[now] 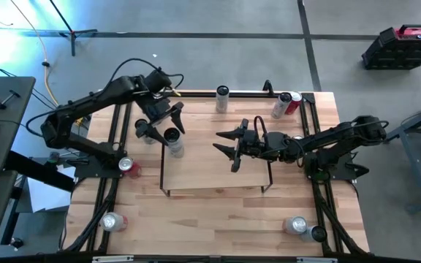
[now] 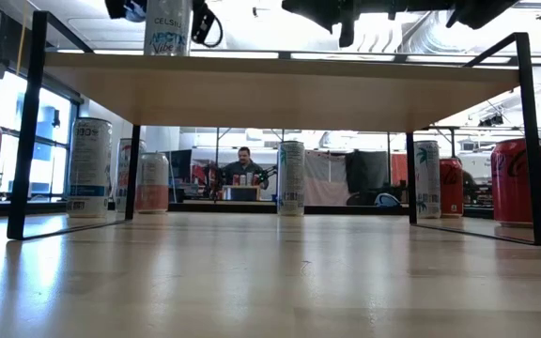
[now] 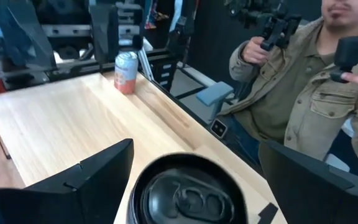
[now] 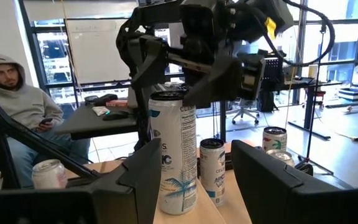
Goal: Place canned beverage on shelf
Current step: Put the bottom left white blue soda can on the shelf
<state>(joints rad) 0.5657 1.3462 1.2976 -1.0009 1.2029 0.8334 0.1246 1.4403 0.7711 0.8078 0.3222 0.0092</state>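
Your left pincer (image 1: 159, 121) hangs with its jaws spread wide on either side of the white can (image 1: 173, 141), not clamping it; that can stands upright on the shelf (image 1: 214, 172), near its left end. Your right pincer (image 1: 229, 148) hovers over the middle of the shelf, jaws parted and holding nothing (other cans stand around on the worktop (image 1: 218, 212)).

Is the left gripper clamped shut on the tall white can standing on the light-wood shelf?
No: the left gripper stands open, fingers apart either side of the tall white can.
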